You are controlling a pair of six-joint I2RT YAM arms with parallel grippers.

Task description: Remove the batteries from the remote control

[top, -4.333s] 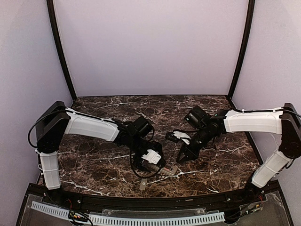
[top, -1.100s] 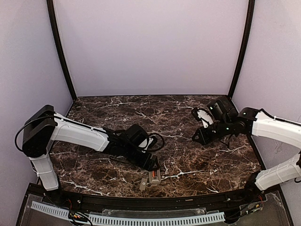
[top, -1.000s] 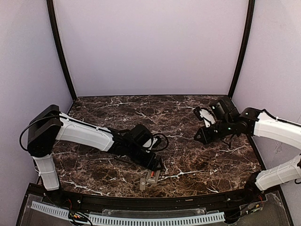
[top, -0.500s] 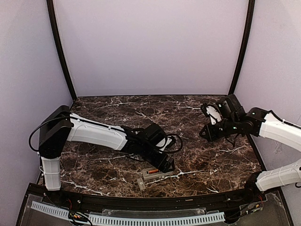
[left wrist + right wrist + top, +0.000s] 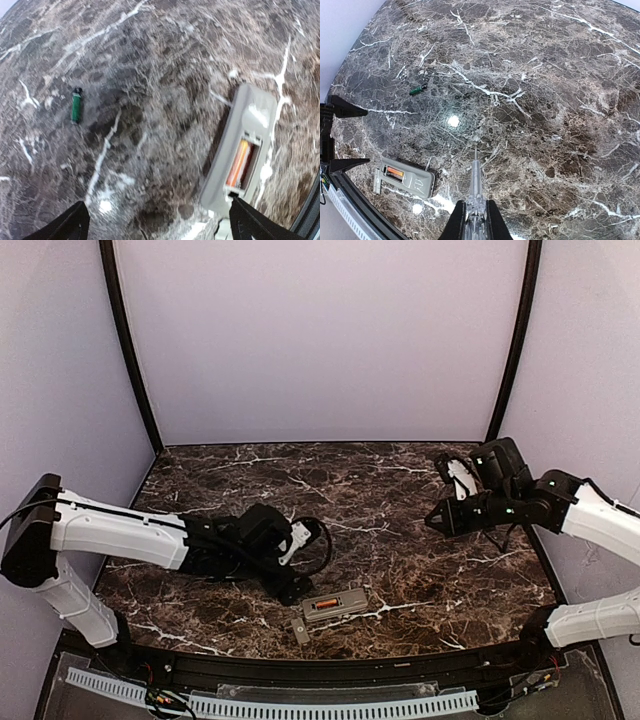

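**One battery out, one left in the bay**

remote control (image 5: 335, 604) lies flat on the marble table (image 5: 400, 480) near the front edge, between the two arm bases, a bit left of centre; grey back up, bay uncovered; long axis runs roughly left-right in the top view, right end slightly farther from the bases; the bay sits at the left end, the one nearest the left arm; orange-red battery (image 5: 238, 162) still seated in the bay, lying along the remote's length; second slot looks empty; dark green battery (image 5: 76, 106) lies loose on the marble, well apart from the remote, farther from the front edge; small grey cover piece (image 5: 301, 633) sits just beside the remote's left end, on the near side.

left gripper (image 5: 160, 227) spread wide, holding nothing, low over the table just left of the remote; right gripper (image 5: 475, 175) closed on a thin, pointed screwdriver-like tool, raised well off to the right.

step, my read: half done; the orange-red cell is next; the move likely calls for prying it by one end, since it sits recessed between the bay walls, with the remote braced so that it doesn't slide.
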